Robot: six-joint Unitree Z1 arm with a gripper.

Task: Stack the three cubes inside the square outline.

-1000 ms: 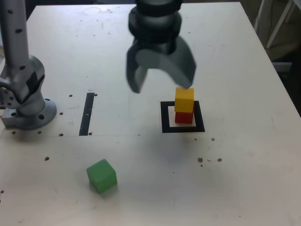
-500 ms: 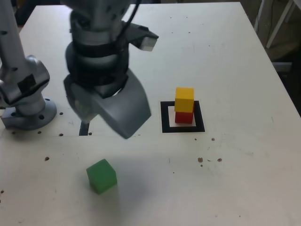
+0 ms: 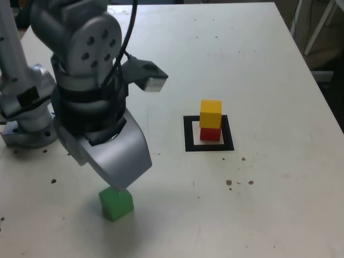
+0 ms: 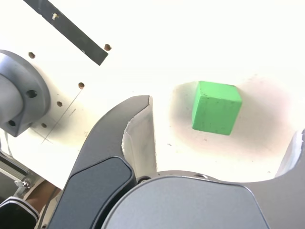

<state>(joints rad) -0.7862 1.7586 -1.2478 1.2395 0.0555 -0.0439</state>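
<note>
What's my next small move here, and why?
Probably lower the open gripper toward the green cube, keeping the jaws either side: the wrist view shows it between them, not gripped, while the yellow cube already sits on the red.

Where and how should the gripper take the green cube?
Likely best by two opposite upright side faces of the green cube, coming down from above: it lies flat and alone, its top is free, and the open jaws have room on both sides. It sits turned on the table, so the jaws should line up with its faces.
</note>
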